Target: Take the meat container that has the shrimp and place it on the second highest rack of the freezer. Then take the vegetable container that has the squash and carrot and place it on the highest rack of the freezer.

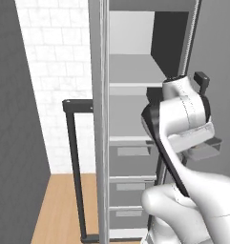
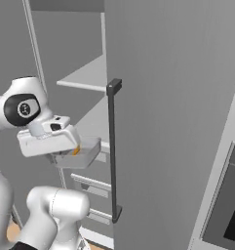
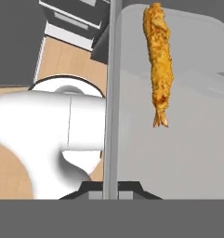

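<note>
The meat container is a pale, shallow tray with one thin orange shrimp lying in it. My gripper is shut on the tray's near wall. From the right base view, the container hangs under my hand in front of the open freezer, about level with the front edge of the second highest rack. The highest rack is above it. Seen from the left base view, the container juts out to the right of the wrist, and the racks lie behind. The vegetable container is out of view.
Grey drawers stack below the shelves. A long dark bar handle runs down the closed grey door just right of the container. Another dark handle stands to the left over wood floor. An oven front is at the far right.
</note>
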Controlling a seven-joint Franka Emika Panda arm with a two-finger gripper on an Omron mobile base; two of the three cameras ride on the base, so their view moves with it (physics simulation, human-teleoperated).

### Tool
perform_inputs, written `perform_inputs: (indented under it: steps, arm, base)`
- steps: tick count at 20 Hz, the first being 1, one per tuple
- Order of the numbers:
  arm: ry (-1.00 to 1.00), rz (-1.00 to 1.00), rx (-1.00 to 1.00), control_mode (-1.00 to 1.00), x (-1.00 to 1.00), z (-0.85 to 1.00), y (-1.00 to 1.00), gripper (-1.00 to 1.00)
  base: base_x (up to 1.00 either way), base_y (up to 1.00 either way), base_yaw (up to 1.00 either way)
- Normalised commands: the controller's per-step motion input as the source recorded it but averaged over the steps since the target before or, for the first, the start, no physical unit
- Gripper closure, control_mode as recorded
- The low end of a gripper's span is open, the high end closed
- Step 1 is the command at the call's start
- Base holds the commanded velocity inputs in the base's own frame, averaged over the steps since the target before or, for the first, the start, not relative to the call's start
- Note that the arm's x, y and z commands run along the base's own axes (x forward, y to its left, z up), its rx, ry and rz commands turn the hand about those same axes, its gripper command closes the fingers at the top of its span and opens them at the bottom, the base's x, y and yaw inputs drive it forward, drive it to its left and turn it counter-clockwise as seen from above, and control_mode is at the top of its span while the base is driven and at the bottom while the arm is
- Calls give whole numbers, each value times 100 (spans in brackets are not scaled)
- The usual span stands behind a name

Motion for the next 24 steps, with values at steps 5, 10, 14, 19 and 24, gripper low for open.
perform_inputs:
  steps: [5,10,14,19,24]
  arm:
    - [0,46,-1,-100,20,-12,34,100]
    - [0,47,0,-100,27,-25,4,100]
    - [-1,49,0,-100,18,-30,0,100]
    - [0,50,0,-100,15,-33,0,100]
    - [0,47,0,-100,4,-34,0,100]
  base:
    - [0,0,0]
    - [0,0,0]
    - [0,0,0]
    - [0,0,0]
    - [0,0,0]
